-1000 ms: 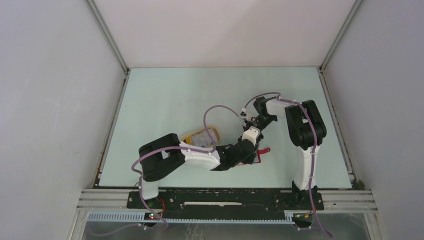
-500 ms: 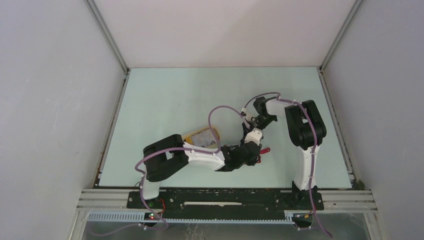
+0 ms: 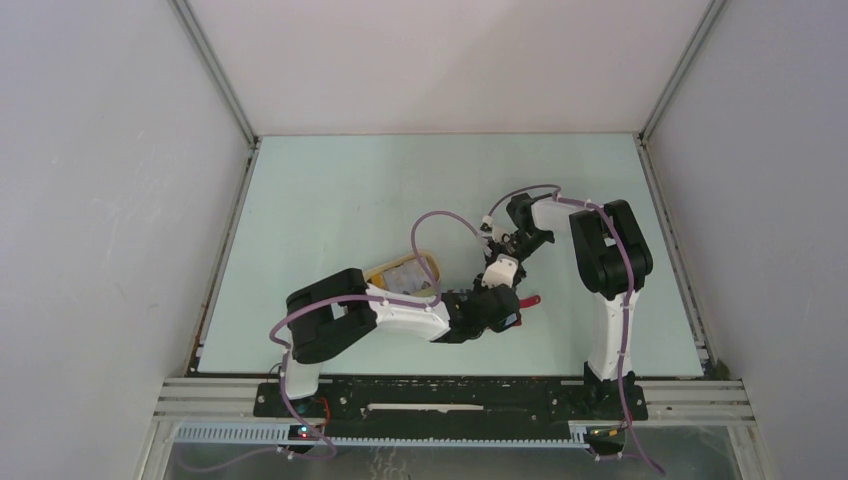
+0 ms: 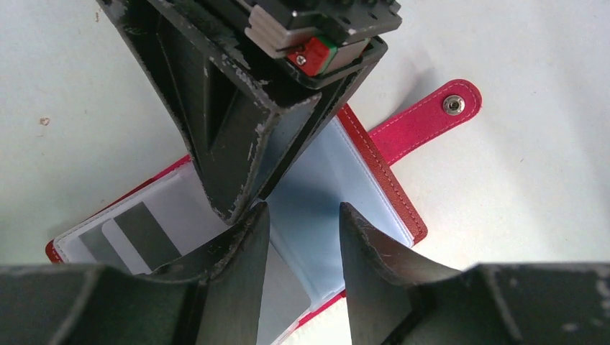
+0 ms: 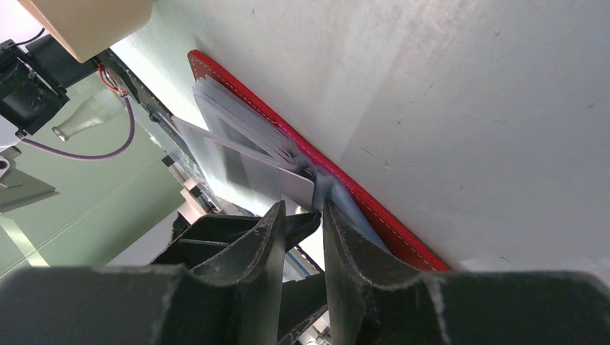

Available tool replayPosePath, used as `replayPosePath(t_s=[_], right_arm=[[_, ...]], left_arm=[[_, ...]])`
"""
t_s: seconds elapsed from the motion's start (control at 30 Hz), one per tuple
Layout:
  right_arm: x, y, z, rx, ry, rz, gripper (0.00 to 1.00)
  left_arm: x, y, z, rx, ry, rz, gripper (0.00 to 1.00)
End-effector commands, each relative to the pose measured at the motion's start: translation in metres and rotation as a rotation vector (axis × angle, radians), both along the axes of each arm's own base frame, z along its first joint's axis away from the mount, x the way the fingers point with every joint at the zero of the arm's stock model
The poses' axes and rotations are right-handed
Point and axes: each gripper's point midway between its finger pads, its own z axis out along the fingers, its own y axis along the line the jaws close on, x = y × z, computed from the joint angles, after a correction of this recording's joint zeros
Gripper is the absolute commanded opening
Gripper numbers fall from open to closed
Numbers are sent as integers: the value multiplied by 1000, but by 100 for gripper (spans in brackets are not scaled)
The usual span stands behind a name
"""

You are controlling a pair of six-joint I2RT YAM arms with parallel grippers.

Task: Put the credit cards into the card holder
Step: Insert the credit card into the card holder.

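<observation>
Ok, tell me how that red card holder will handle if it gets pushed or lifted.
The card holder likely flops: it lies opened flat, its soft pockets fanning loose. It looks light and thin, so a push probably slides it across the table. The snap tab would probably dangle.

No text, label, brand, number or sign can be read in any view. The card tucked in the card holder, at the lower left of the left wrist view, shows only a plain grey face with a dark stripe. Any print on it is too faint to tell.
</observation>
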Motion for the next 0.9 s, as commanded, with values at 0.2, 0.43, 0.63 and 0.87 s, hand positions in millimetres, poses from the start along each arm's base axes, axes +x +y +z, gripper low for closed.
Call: replayPosePath(t_s=[0.2,0.43,0.63,0.87], right_arm=[[16,-6,4,-3,-101,8,37],[24,-12,18,21,-147,-12,37],[28,-13,32,55,-189,-11,38],[28,-11,47,87,-266,18,37]], left_arm=[[10,10,22,-15,-47,93,47],[11,19,30,-23,-63,115,47],[11,27,35,-33,-69,136,47],[7,37,59,-86,-95,119,46]])
